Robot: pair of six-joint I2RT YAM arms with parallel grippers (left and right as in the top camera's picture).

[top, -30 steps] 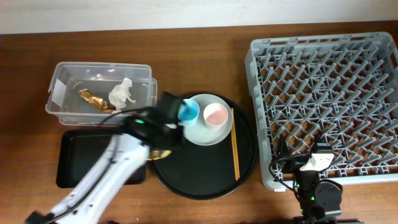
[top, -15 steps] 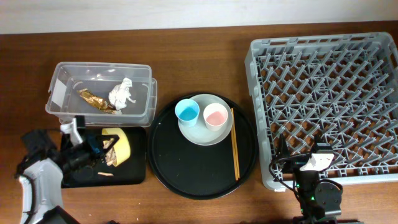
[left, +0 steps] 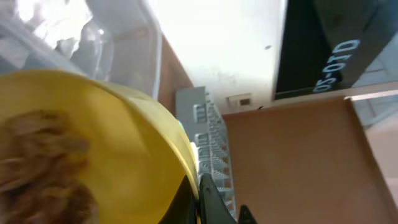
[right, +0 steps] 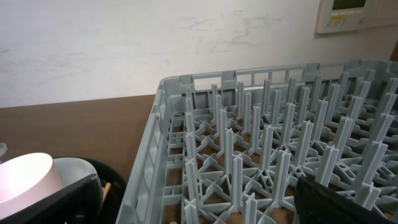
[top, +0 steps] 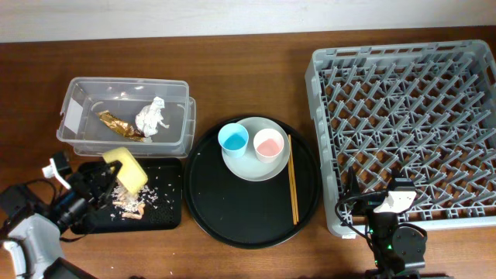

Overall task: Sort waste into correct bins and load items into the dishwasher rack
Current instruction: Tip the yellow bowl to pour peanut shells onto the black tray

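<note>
My left gripper (top: 107,177) is shut on the rim of the yellow bowl (top: 128,168), which is tipped on its side over the flat black tray (top: 169,218). Beige-brown food scraps (top: 133,200) lie scattered on that tray, and some still cling inside the bowl (left: 112,137). The clear tub (top: 128,82) holds the white tissue (top: 153,116) and the foil wrapper (top: 119,124). A blue cup (top: 233,139) and a pink cup (top: 269,143) stand on the pale plate (top: 256,167), with chopsticks (top: 292,180) beside it. My right gripper (top: 387,208) stands open at the near edge of the dishwasher rack (top: 411,116).
The plate, cups and chopsticks rest on a large round black tray (top: 248,213) between the flat tray and the rack. The right wrist view shows the rack's upright pegs (right: 261,143) straight ahead and the pink cup (right: 25,175) at far left.
My left arm carried the yellow bowl from the round tray to the flat black tray and tipped it. Scraps have spilled onto the tray. The right arm has not moved.
</note>
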